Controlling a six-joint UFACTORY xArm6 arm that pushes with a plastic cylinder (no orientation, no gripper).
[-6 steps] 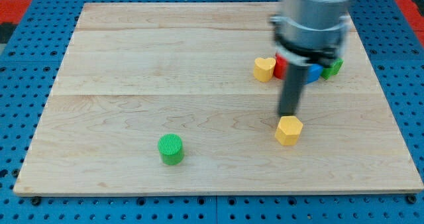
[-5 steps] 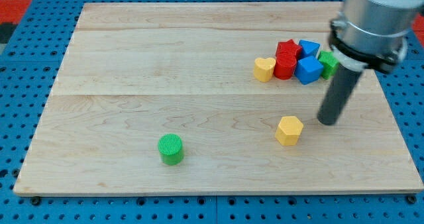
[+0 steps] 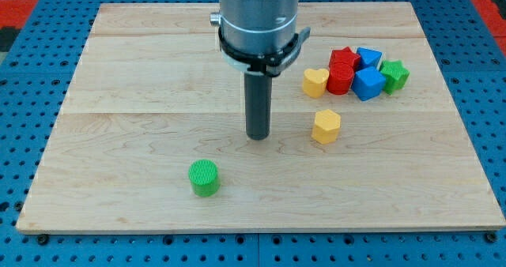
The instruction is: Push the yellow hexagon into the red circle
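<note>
The yellow hexagon lies on the wooden board, right of centre. The red circle sits above it in a cluster at the view's upper right, with a gap between them. My tip rests on the board to the left of the yellow hexagon, well apart from it. The rod hangs from a grey cylinder at the view's top.
The cluster also holds a yellow heart, a red star, two blue blocks and a green star. A green cylinder stands alone at lower left. The board sits on blue pegboard.
The yellow hexagon has moved up and to the left, closer to the cluster. My tip has swung from the hexagon's right side across to its left.
</note>
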